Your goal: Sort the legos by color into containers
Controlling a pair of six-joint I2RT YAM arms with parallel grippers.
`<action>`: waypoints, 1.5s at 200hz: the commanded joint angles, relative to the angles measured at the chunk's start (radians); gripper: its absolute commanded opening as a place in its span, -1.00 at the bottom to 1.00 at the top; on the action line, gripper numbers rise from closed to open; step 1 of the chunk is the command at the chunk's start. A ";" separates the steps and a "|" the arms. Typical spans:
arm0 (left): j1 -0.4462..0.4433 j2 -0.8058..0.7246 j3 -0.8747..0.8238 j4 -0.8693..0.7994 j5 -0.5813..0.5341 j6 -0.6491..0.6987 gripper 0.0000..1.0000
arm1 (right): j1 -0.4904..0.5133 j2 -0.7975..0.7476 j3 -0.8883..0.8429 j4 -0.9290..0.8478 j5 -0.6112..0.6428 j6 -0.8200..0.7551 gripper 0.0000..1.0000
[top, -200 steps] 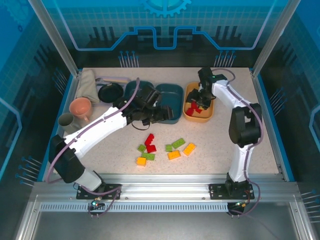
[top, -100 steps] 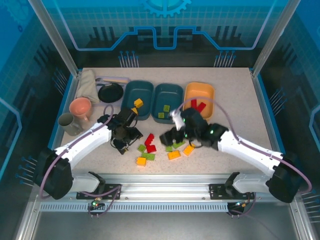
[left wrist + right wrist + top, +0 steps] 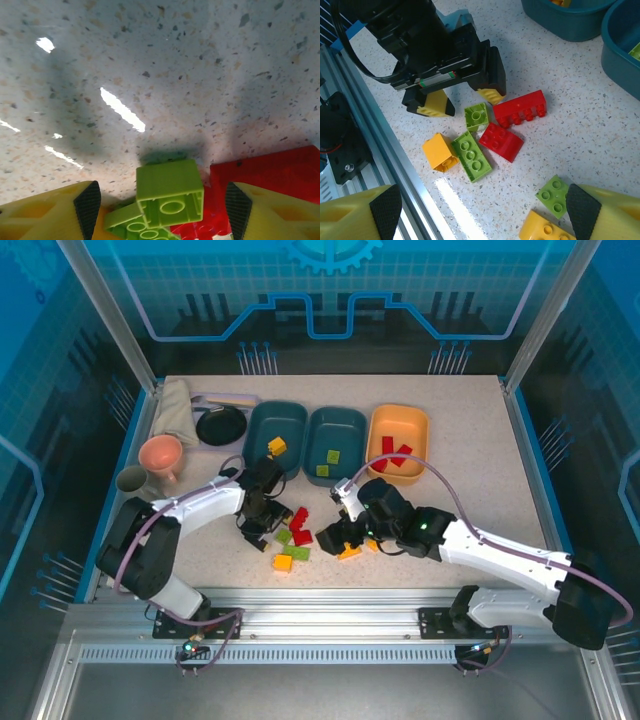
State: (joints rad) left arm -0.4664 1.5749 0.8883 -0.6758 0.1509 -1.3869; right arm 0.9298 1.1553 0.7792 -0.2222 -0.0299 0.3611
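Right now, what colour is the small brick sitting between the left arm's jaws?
Light green; the brick shows best in the left wrist view.

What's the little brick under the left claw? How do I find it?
On the speckled table, find the loose legos where the left gripper hovers. Between its yellow fingers lies a small square light green brick, beside the long red brick. The other green brick next to it is longer.

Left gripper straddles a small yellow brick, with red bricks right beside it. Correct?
No: the small brick that the left gripper straddles is green, not yellow, as the left wrist view shows. The red bricks do lie right beside it.
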 commanded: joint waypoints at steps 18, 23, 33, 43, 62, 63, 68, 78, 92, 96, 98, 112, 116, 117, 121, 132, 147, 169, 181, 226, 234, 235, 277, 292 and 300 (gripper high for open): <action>-0.014 0.049 0.003 0.041 0.055 -0.025 0.30 | 0.014 0.002 -0.004 0.025 0.028 -0.008 0.76; -0.018 0.052 0.003 0.041 0.055 -0.026 0.28 | 0.014 0.006 -0.001 0.027 0.028 -0.007 0.76; -0.024 0.057 -0.003 0.042 0.052 -0.029 0.23 | 0.013 0.016 0.003 0.030 0.030 -0.003 0.76; -0.029 0.059 -0.013 0.046 0.053 -0.035 0.17 | 0.013 0.024 0.008 0.030 0.030 0.001 0.76; -0.032 0.062 -0.033 0.066 0.054 -0.040 0.05 | 0.013 0.036 0.014 0.034 0.036 0.012 0.76; -0.032 0.063 -0.033 0.066 0.053 -0.040 0.04 | 0.013 0.037 0.014 0.035 0.036 0.013 0.76; -0.032 0.063 -0.035 0.070 0.052 -0.041 0.00 | 0.014 0.039 0.015 0.034 0.038 0.016 0.76; -0.035 0.064 -0.036 0.077 0.049 -0.038 -0.08 | 0.013 0.041 0.016 0.038 0.039 0.021 0.76; -0.034 0.056 -0.026 0.069 0.034 -0.027 -0.17 | 0.012 0.039 0.020 0.038 0.048 0.028 0.76; -0.035 0.052 -0.022 0.065 0.027 -0.023 -0.20 | 0.012 0.037 0.021 0.037 0.051 0.031 0.76; -0.035 0.048 -0.018 0.059 0.024 -0.021 -0.21 | 0.011 0.035 0.021 0.035 0.052 0.030 0.75; -0.034 0.022 0.009 0.017 -0.009 0.006 -0.26 | 0.003 0.021 0.037 0.020 0.074 0.037 0.76; -0.035 0.013 0.023 -0.002 -0.021 0.015 -0.26 | -0.001 0.015 0.045 0.011 0.086 0.040 0.76; -0.034 0.010 0.025 -0.004 -0.025 0.017 -0.26 | -0.003 0.013 0.047 0.008 0.089 0.041 0.75; -0.035 0.001 0.039 -0.026 -0.037 0.029 -0.26 | -0.010 0.006 0.054 -0.005 0.103 0.046 0.75; -0.036 -0.025 0.094 -0.083 -0.077 0.073 -0.27 | -0.039 -0.016 0.078 -0.032 0.134 0.063 0.74; -0.037 -0.047 0.176 -0.161 -0.125 0.141 -0.27 | -0.088 -0.054 0.095 -0.043 0.172 0.078 0.75; -0.037 -0.033 0.324 -0.224 -0.163 0.252 -0.27 | -0.190 -0.090 0.133 -0.029 0.174 0.119 0.75; -0.038 0.009 0.417 -0.251 -0.169 0.313 -0.27 | -0.246 -0.086 0.155 -0.028 0.152 0.142 0.75; -0.068 0.255 0.801 -0.318 -0.155 0.510 -0.32 | -0.350 -0.031 0.215 -0.014 0.099 0.167 0.74; -0.080 0.309 0.864 -0.323 -0.148 0.540 -0.32 | -0.359 -0.022 0.218 -0.011 0.097 0.173 0.74; -0.081 0.316 0.869 -0.325 -0.147 0.543 -0.32 | -0.360 -0.020 0.218 -0.011 0.097 0.176 0.74; -0.112 0.568 1.116 -0.377 -0.109 0.610 -0.33 | -0.389 0.004 0.222 -0.004 0.081 0.242 0.74; -0.115 0.628 1.166 -0.367 -0.089 0.622 -0.33 | -0.394 0.000 0.217 -0.003 0.079 0.259 0.74; -0.118 0.656 1.194 -0.365 -0.081 0.629 -0.33 | -0.398 0.000 0.218 -0.007 0.078 0.263 0.74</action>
State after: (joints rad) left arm -0.5800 2.1616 1.9953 -0.9871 0.0261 -0.8230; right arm 0.5526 1.1637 0.9710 -0.2455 0.0669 0.5785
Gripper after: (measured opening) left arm 0.349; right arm 0.870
